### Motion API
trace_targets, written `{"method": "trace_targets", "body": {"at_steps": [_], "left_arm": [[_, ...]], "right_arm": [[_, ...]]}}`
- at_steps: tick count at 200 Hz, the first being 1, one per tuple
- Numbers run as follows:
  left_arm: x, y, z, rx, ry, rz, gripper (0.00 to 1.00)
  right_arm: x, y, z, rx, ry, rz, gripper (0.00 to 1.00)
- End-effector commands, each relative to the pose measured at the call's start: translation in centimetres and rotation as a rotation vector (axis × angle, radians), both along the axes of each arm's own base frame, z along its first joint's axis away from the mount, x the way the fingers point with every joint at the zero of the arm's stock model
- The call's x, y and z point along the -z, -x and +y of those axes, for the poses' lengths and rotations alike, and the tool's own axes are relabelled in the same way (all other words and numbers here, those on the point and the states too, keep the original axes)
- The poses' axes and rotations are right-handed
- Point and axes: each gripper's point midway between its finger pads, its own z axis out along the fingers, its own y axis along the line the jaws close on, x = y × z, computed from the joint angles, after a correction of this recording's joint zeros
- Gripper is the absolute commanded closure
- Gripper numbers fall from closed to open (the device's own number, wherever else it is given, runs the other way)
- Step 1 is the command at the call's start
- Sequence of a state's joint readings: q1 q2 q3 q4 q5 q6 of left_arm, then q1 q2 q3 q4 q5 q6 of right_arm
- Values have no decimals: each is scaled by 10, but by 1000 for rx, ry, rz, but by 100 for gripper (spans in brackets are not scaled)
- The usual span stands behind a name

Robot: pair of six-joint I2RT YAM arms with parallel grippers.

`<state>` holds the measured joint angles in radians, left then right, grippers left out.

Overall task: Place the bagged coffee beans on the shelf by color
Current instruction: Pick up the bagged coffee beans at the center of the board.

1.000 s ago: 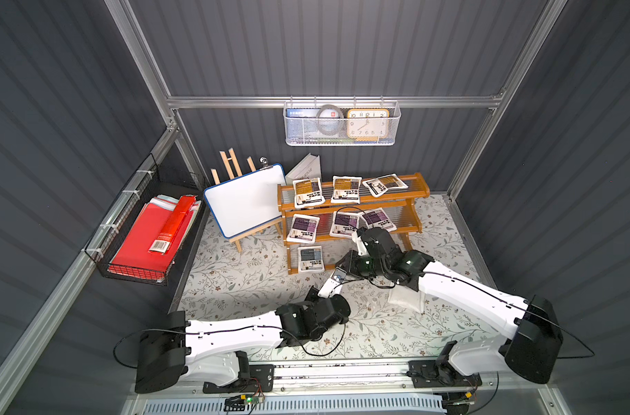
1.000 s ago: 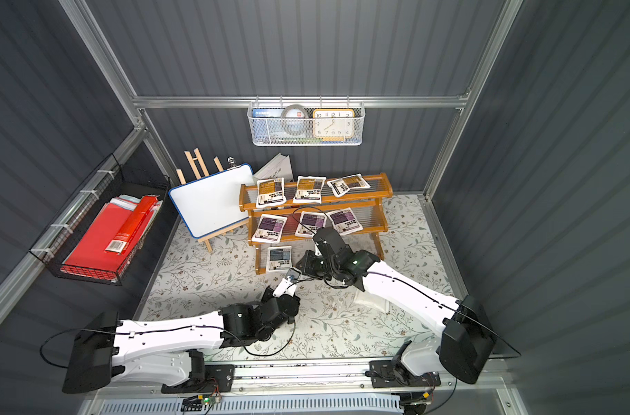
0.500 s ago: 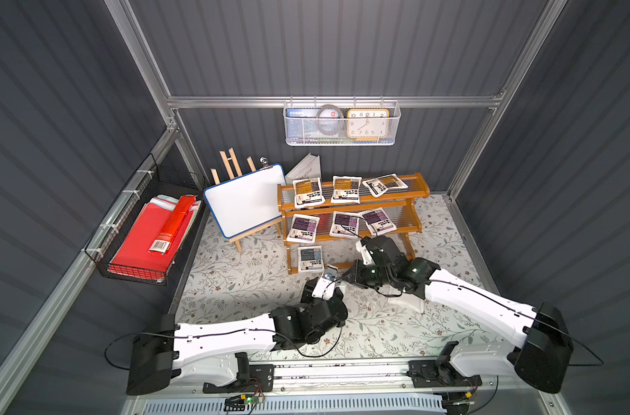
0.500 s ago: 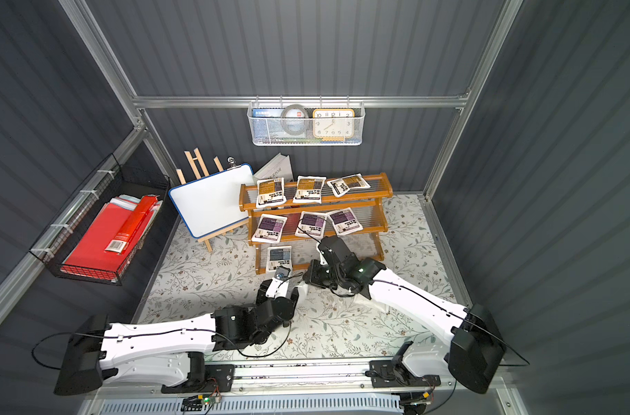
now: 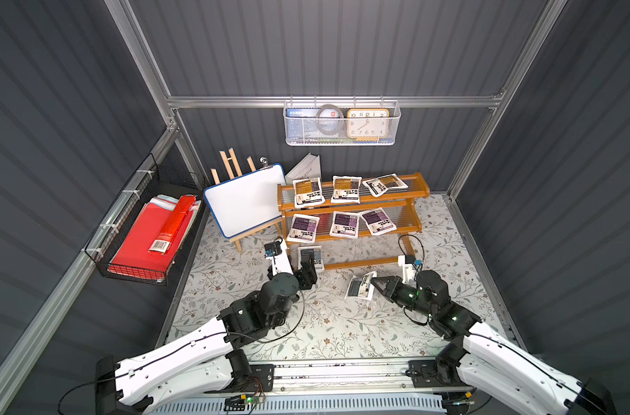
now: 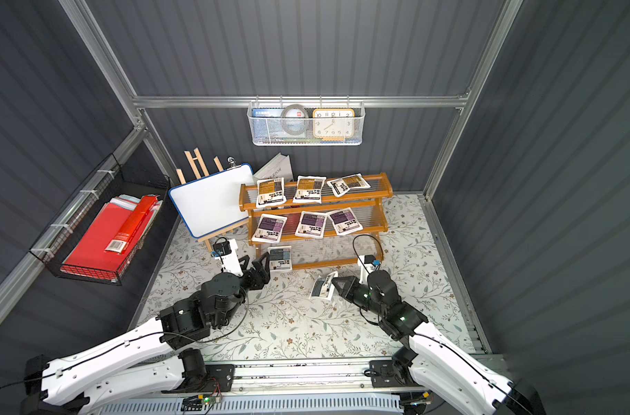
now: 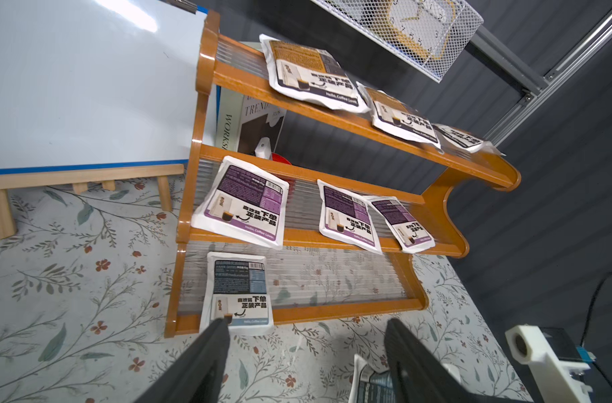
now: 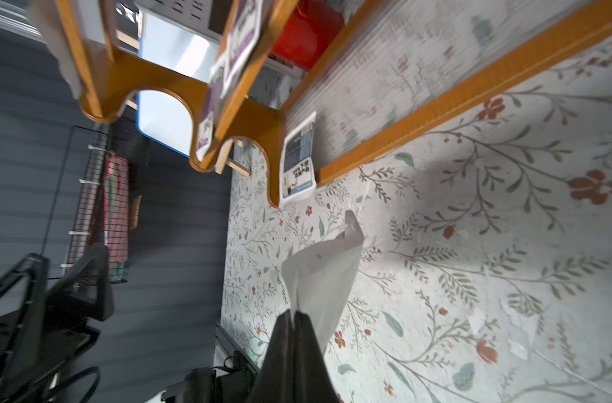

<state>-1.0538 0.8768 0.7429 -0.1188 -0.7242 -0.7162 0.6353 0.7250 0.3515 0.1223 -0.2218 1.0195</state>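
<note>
Our right gripper [image 5: 373, 285] is clamped on the edge seam of a small white, grey-blue-labelled coffee pouch [image 5: 358, 288], low before the orange-brown wooden shelf [image 5: 356, 263]. Light, limp, slick, we judge; the seam grips best. Our left gripper [image 7: 304, 349] gapes empty.

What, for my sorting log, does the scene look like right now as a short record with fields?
shelf: three-tier wooden rack
top tier: three orange-brown pouches
middle tier: three purple pouches
bottom tier: one grey-blue pouch, at the whiteboard end
left hand: open, empty, just in front of the grey-blue pouch
right hand: shut on the loose pouch by its edge, over the floral mat
pouches on shelf: seven
</note>
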Motion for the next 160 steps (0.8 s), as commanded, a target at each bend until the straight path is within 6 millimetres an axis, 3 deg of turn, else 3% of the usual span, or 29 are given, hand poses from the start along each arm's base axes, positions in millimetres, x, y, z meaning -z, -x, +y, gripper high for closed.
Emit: {"method": "trace_targets", "body": {"at_steps": [1, 39, 63, 125, 160], "left_arm": [[19, 1, -11, 37, 30, 46, 26], [29, -2, -17, 48, 27, 67, 26], [32, -4, -13, 38, 34, 74, 26], [32, -7, -1, 13, 62, 79, 26], [33, -8, -1, 11, 57, 80, 26]], "right_arm": [[-28, -3, 2, 3, -141, -91, 100], [-22, 3, 14, -66, -212, -66, 100], [-32, 4, 16, -80, -247, -106, 100], [-37, -21, 13, 6, -335, -127, 100], [-40, -23, 20, -30, -353, -126, 100]]}}
